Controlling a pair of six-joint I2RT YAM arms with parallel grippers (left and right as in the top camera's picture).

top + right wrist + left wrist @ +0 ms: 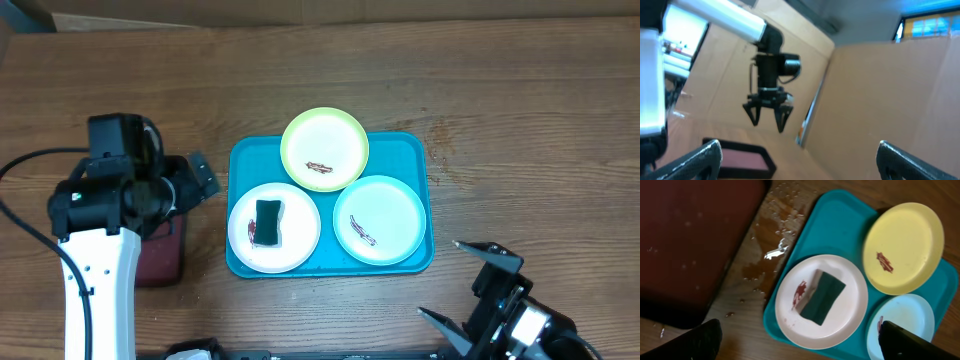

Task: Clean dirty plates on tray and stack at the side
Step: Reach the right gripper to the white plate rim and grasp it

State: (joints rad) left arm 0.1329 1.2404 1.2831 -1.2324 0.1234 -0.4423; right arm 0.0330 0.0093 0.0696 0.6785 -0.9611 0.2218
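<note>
Together on tray [250, 160]: three plates [324, 148], sponge [268, 222] atop one; left end effector [767, 125], right end effector [440, 278] apparently wide.

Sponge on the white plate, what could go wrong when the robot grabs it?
The sponge lies flat, so the open left gripper might pinch badly and push the white plate around. The yellow plate hangs over the rim of the tray and could tip off. Spilled drops beside it may make things slide.
</note>
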